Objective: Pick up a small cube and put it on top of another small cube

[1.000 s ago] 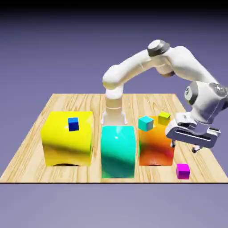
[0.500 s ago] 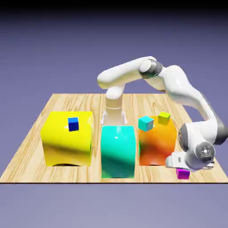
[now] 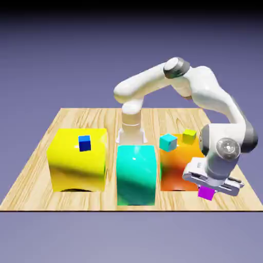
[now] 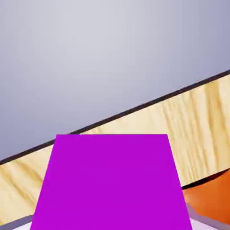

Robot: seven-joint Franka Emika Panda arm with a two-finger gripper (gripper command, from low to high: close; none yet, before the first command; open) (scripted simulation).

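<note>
The pincer (image 3: 207, 189), lower right of the exterior view, is clenched on the magenta cube (image 3: 206, 193). The dark blue cube (image 3: 85, 143) sits far left, atop the big yellow block (image 3: 77, 164), higher than the pincer.

Light wood-grain table (image 3: 41, 154), dark edge. Plain blue-violet backdrop (image 3: 61, 51) all round, darker toward the top. Even, soft lighting.

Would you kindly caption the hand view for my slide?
End effector shut on the magenta cube, table edge and backdrop beyond.
</note>
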